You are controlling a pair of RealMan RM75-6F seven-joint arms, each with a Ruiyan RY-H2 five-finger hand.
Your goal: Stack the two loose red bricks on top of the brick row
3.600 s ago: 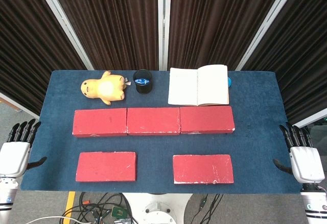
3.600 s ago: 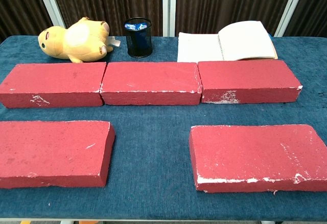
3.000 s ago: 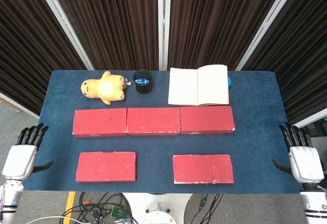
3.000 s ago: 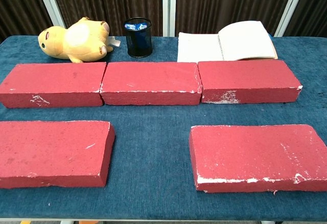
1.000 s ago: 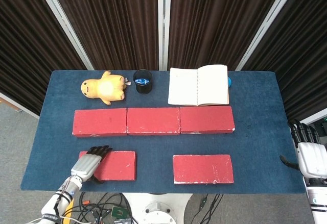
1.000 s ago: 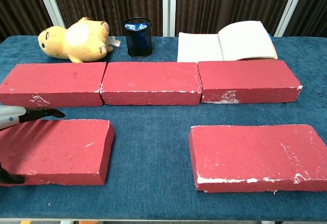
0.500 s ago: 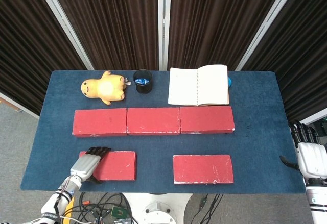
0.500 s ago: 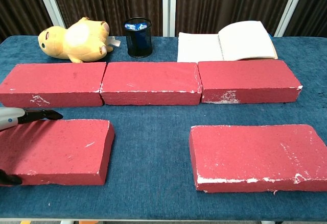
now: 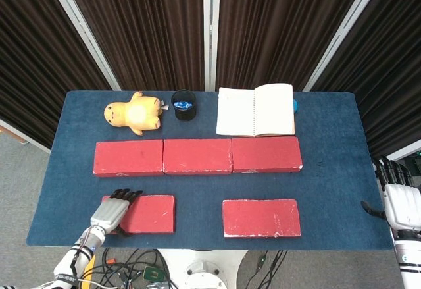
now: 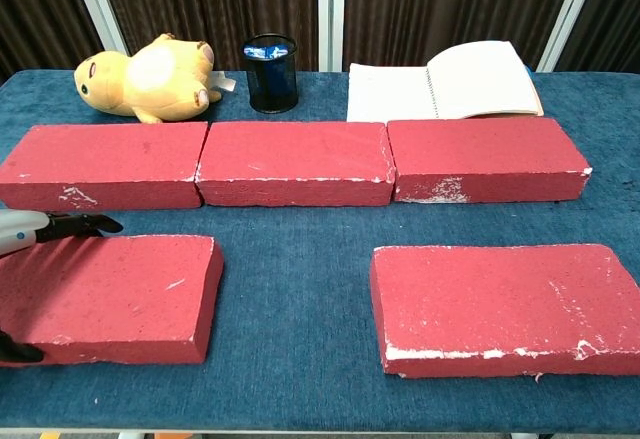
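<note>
Three red bricks form the row across the middle of the blue table. The left loose brick lies flat in front of it. My left hand spans that brick's left end, with fingers over its far edge and the thumb at its near edge, gripping it. The right loose brick lies flat at the front right, untouched. My right hand hangs open beyond the table's right edge, showing only in the head view.
Behind the row stand a yellow plush toy, a black mesh cup and an open notebook. A blue strip of table separates the row from the loose bricks. Cables lie on the floor below the front edge.
Since 3 s ago my left hand came in from the table's left side onto the left loose brick's end; over the last second it has barely moved. The right hand shifted slightly outward.
</note>
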